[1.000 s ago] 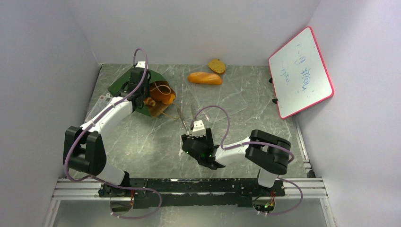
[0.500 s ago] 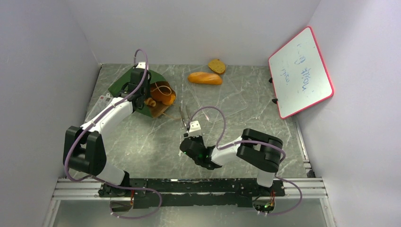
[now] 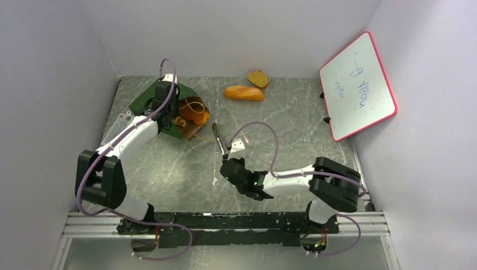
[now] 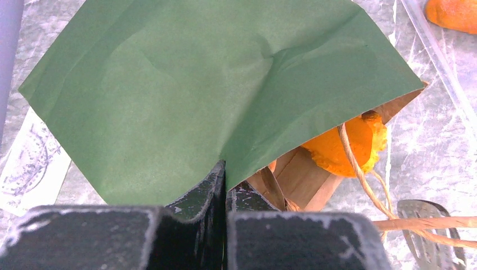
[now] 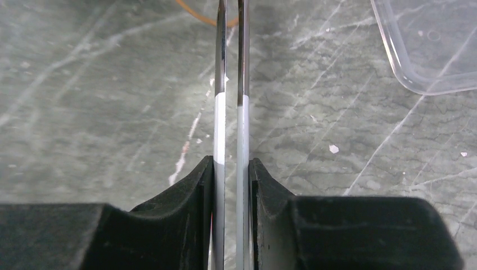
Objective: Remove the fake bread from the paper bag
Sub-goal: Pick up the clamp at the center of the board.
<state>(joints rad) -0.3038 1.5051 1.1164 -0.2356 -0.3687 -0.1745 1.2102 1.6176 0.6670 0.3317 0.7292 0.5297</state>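
The dark green paper bag [image 3: 147, 98] lies on its side at the back left, its mouth facing right. My left gripper [image 3: 166, 121] is shut on the near edge of the paper bag [image 4: 185, 95] beside the mouth. An orange piece of fake bread [image 3: 194, 111] shows in the brown opening, with the cord handle across the piece [image 4: 346, 149]. An oblong loaf [image 3: 243, 93] and a speckled slice [image 3: 258, 78] lie on the table at the back. My right gripper [image 3: 228, 160] is shut on silver tweezers [image 3: 217, 135], whose two arms [image 5: 230, 84] are pressed nearly together between the fingers [image 5: 264, 185].
A pink-framed whiteboard [image 3: 357, 84] leans on the right wall. A clear plastic lid [image 5: 433, 45] lies mid-table, to the right of the tweezers. A white card [image 3: 119, 125] lies by the left wall. White walls close in the back and both sides.
My right gripper has closed on the tweezers, pinching their spread arms together. The right arm's elbow has swung right. The left arm and the bag have not moved.
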